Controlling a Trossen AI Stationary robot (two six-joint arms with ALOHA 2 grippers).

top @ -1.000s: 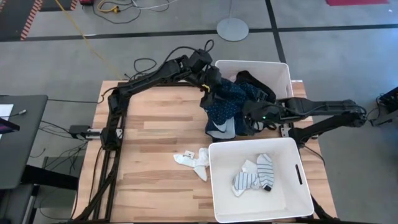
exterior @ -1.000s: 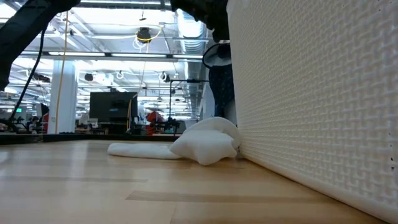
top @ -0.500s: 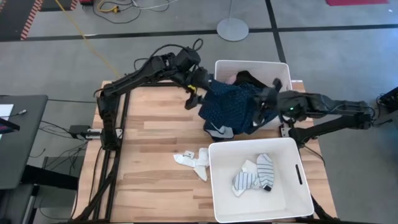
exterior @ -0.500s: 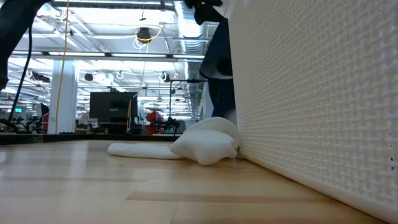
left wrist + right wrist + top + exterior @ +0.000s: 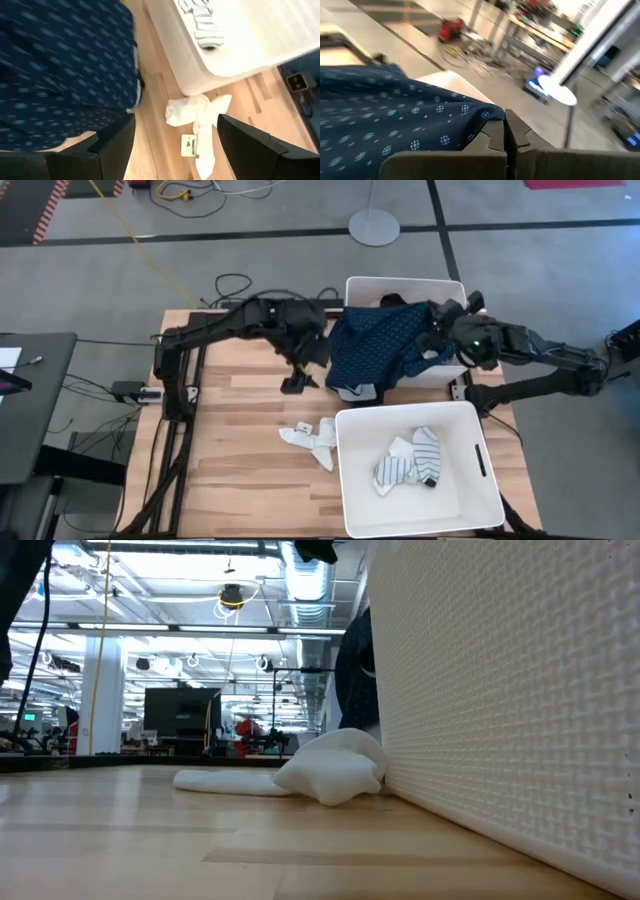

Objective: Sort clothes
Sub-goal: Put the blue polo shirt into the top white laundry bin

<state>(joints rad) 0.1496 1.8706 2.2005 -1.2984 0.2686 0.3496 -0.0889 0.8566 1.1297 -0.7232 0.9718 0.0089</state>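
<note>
I see my left tool (image 5: 300, 370) has let go of the navy dotted shirt (image 5: 375, 350) and dropped back over the wooden worktop (image 5: 240, 420), fingers spread and empty; my right tool (image 5: 440, 330) has carried its pinched edge over the far white bin (image 5: 455, 295), where the soft cloth now drapes across the rim; the near ribbed bin (image 5: 480, 495) holds striped socks (image 5: 425, 455); white socks (image 5: 310, 440) lie beside it.

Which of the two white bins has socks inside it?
The near bin, nearer the table's front edge, holds the striped socks. The far bin has the navy dotted garment draped over it.
</note>
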